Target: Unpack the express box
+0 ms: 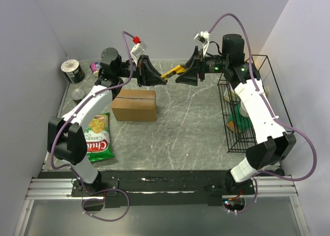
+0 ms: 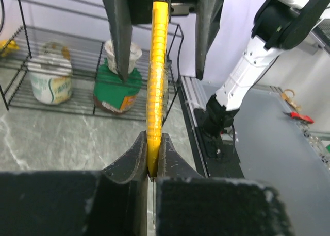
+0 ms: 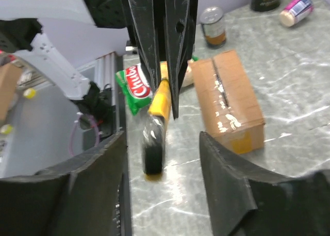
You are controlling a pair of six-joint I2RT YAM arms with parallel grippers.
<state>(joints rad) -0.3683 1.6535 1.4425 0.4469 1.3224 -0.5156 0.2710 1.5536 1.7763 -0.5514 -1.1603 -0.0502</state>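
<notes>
The express box (image 1: 134, 105) is a brown carton lying on the marble table, left of centre, its taped seam facing up (image 3: 227, 91). Above and behind it a yellow tool with a black end (image 1: 172, 71) hangs in the air between the two arms. My left gripper (image 2: 153, 143) is shut on one end of the yellow tool (image 2: 157, 76). My right gripper (image 3: 162, 143) is open around the tool's black end (image 3: 153, 148), with a gap on both sides. Both grippers (image 1: 161, 77) (image 1: 180, 76) face each other above the back of the table.
A black wire basket (image 1: 256, 86) on the right holds tubs and jars (image 2: 50, 79). A green chips bag (image 1: 99, 138) lies in front of the box on the left. Three cans, one lying on its side, are at the back left.
</notes>
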